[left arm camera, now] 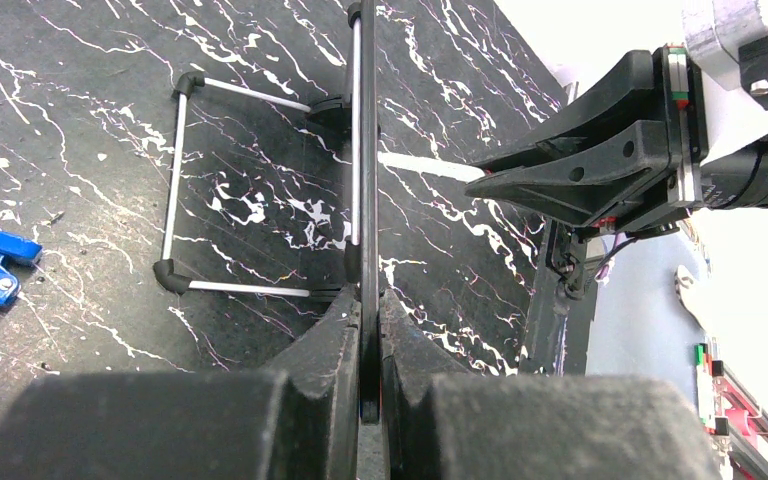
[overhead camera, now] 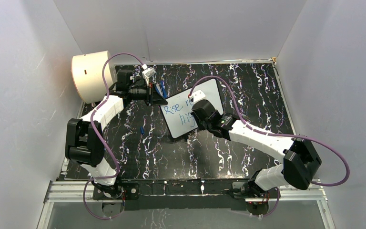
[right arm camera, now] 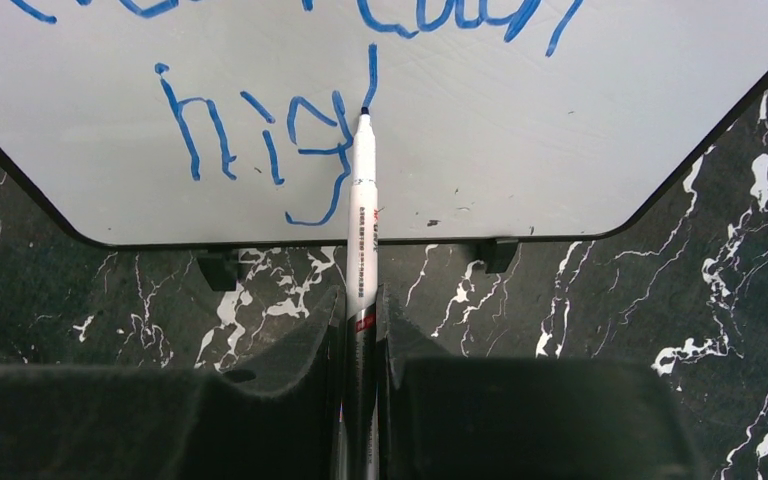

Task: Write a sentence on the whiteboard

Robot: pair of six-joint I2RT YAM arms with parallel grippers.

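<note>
Whiteboard [overhead camera: 208, 91] stands tilted on the counter [overhead camera: 252, 95]. Left claw [left arm camera: 370, 335] is clamped on its thin rim. Board is light, stiff and slick, so it probably tips under pressure. Right claw [right arm camera: 360, 312] is clamped on the marker [right arm camera: 362, 200], tip at the sentence [right arm camera: 250, 140].

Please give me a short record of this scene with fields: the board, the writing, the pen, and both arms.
board: whiteboard, propped up on the dark marbled table
writing: blue letters, lower line reads "hig" so far
pen: white marker, tip at the board just right of the g
left gripper: jaws shut on the board's edge
right gripper: jaws shut on the marker
other: cream drum, far left corner
</note>
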